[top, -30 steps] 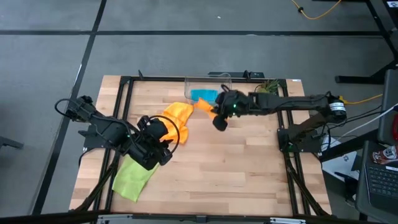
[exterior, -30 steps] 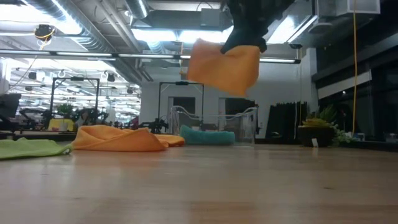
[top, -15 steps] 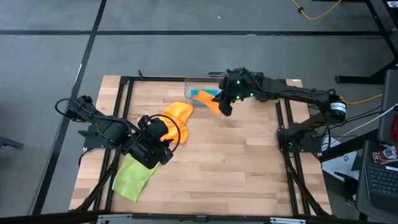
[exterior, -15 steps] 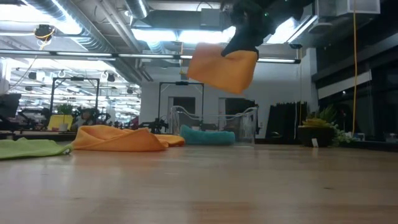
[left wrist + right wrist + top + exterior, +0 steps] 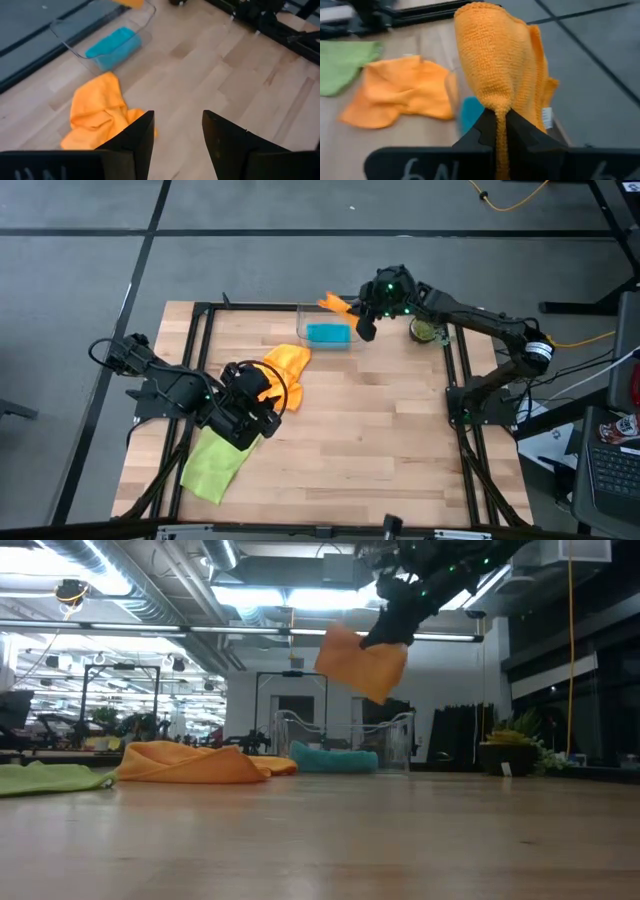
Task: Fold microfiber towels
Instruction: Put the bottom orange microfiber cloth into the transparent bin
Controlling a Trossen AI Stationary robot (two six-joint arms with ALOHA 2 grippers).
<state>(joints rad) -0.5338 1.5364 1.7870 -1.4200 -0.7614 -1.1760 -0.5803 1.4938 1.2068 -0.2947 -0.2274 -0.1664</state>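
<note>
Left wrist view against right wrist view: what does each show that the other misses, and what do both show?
Only the left wrist view shows the left gripper, open and empty, and the clear bin as a whole. Only the right wrist view shows the right gripper shut on the folded orange towel, plus the green towel. Both show the crumpled orange towel on the table and the teal towel.

Grey floor around wooden table; bright ceiling lights; potted plant.
</note>
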